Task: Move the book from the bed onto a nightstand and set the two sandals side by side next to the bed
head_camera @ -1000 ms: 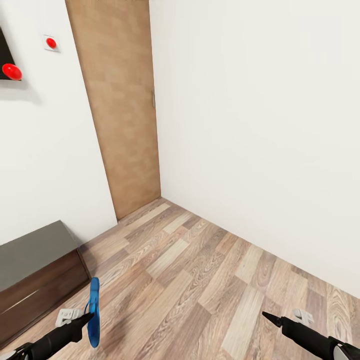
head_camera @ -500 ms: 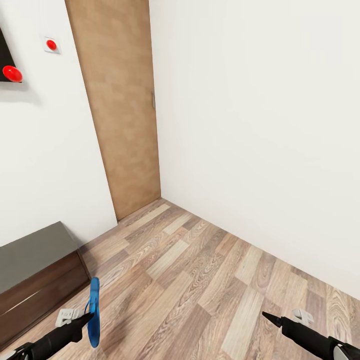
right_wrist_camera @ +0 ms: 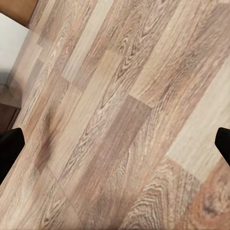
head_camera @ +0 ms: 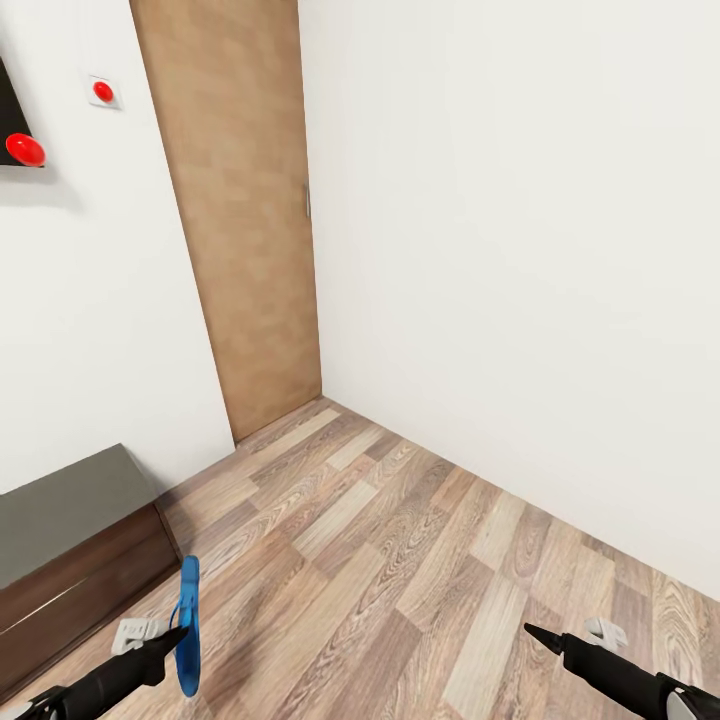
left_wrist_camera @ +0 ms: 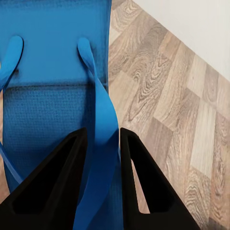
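My left gripper (head_camera: 178, 632) is shut on a strap of a bright blue sandal (head_camera: 188, 625), which hangs upright on edge well above the wood-plank floor at the lower left. In the left wrist view the sandal (left_wrist_camera: 48, 72) sits close, with its strap pinched between the two black fingers of the gripper (left_wrist_camera: 103, 134). My right gripper (head_camera: 535, 633) hovers over the floor at the lower right; the right wrist view has its fingertips (right_wrist_camera: 9, 148) wide apart with nothing between them, so it is open. The book, the bed and the nightstand are out of view.
A low dark brown cabinet (head_camera: 70, 530) with a grey top stands against the left wall, close to the held sandal. A wooden door (head_camera: 250, 220) fills the room's corner, with white walls on both sides. Bare plank floor (head_camera: 400, 560) stretches ahead.
The whole picture has slid down a few pixels, so the camera moved slightly. Both grippers and the sandal keep their places.
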Tool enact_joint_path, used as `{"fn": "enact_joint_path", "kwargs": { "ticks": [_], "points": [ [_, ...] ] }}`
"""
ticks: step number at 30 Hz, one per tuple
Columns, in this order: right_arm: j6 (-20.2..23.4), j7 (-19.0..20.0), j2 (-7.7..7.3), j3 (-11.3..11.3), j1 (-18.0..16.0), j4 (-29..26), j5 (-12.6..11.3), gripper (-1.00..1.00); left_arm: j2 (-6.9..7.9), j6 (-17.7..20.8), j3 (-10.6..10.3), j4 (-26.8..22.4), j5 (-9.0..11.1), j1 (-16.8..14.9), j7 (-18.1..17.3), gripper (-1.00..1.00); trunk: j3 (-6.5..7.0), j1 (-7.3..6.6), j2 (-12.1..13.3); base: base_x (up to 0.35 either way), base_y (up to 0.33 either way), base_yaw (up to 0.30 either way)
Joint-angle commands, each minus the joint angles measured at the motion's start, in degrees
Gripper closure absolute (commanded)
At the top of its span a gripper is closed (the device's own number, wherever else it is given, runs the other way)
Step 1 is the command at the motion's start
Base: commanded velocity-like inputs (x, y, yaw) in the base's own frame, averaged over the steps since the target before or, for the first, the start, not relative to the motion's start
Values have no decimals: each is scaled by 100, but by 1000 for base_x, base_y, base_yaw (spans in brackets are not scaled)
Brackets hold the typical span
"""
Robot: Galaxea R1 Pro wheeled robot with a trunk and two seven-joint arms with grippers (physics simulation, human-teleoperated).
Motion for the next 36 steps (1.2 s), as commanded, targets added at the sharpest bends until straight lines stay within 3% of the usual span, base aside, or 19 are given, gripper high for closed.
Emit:
{"fn": "enact_joint_path", "kwargs": {
  "ticks": [1,3,6,9,11,19,26,36],
  "points": [
    [32,14,2,-10,-3,10,-45,-100,-5,36,14,49,-37,-6,-31,100,-5,-1,-2,0,0,0],
    [-52,14,9,-10,-3,151,-45,-100,-10,36,-137,233,-78,-6,66,100,-5,-1,-2,0,0,0],
    [-442,15,36,-4,-3,713,-45,-100,-116,47,-845,431,-440,-8,753,100,-5,-1,-2,0,0,0],
    [-688,21,59,-2,-3,994,-45,-100,-254,40,-1367,720,-612,-8,1284,100,-5,-1,-2,0,0,0],
    [-728,22,79,-2,-3,1059,-45,-100,-295,9,-1485,1033,-655,-8,1393,100,-5,-1,-2,0,0,0],
    [-759,29,101,-7,-3,1266,-45,-100,-288,-616,-1542,1748,-669,-8,1466,100,-5,-1,-2,0,0,0],
    [-762,33,101,-9,-3,1275,-45,-100,-286,-689,-1534,1836,-654,-8,1469,100,-5,-1,-2,0,0,85],
    [-755,33,101,-9,-3,1276,-45,-100,-295,-694,-1534,1841,-650,-4,1469,100,-12,-1,-2,0,0,263]
  ]
}}
